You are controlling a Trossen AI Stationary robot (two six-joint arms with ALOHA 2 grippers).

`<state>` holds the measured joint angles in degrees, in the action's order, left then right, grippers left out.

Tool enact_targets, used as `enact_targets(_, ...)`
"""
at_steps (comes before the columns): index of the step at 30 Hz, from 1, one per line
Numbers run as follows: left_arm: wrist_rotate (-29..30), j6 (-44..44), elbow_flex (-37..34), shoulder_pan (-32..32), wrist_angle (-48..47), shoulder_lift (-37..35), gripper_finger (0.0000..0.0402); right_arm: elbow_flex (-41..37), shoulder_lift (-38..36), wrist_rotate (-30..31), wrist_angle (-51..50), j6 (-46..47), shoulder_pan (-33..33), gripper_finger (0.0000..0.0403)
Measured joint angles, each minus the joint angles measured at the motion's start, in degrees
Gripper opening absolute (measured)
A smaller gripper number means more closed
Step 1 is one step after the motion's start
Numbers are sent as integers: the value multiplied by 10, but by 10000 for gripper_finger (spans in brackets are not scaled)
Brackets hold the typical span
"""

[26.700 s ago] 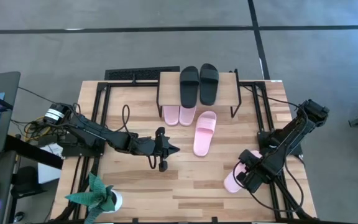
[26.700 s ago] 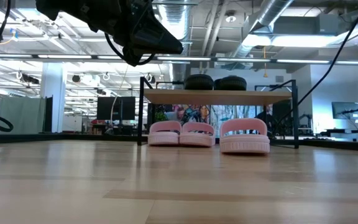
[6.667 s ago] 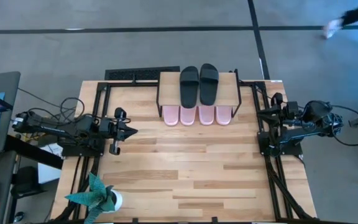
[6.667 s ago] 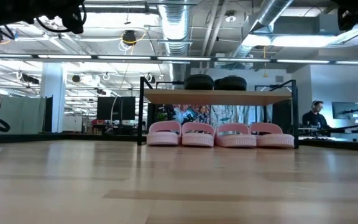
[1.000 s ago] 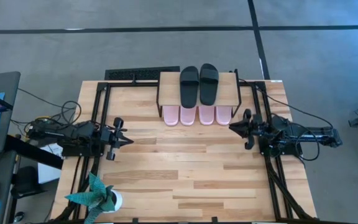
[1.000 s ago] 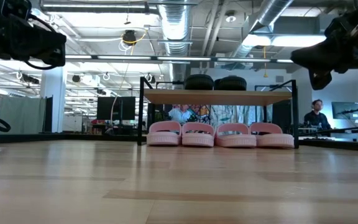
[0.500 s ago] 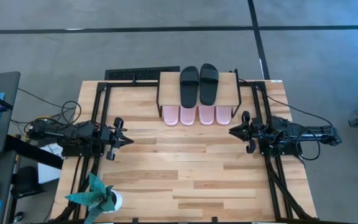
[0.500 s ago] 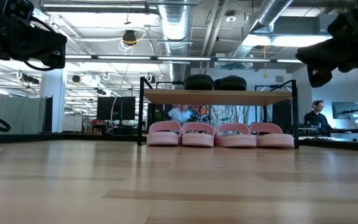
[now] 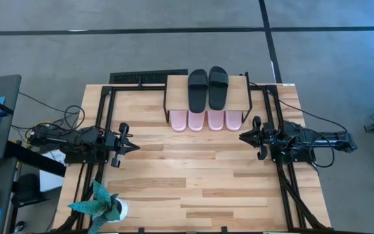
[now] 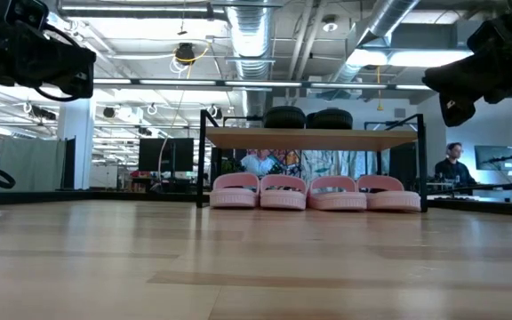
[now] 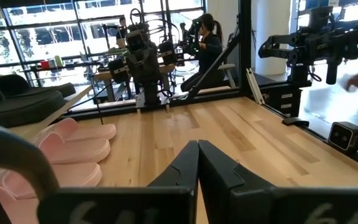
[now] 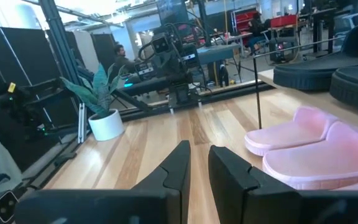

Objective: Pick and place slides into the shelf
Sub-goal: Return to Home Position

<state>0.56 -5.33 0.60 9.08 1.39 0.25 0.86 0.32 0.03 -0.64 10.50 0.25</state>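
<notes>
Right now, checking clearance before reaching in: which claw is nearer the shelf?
Right. The right claw hangs beside the shelf at its right legs; the left claw is well off its left side.

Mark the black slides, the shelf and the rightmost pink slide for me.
black slides (image 9: 197,90), high view, middle of the left one.
shelf (image 10: 309,140), low view, front edge of its plank.
rightmost pink slide (image 10: 394,202), low view, front of its sole.

Pale marks (image 11: 86,214) low on the left pincer (image 11: 197,149) are too blurred to read; no other lettering shows anywhere.
</notes>
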Motion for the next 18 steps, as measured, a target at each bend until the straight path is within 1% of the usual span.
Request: enact_targets(18, 2, 0, 0, 0, -1, 0, 0, 0, 0, 0, 0, 1, 0, 48)
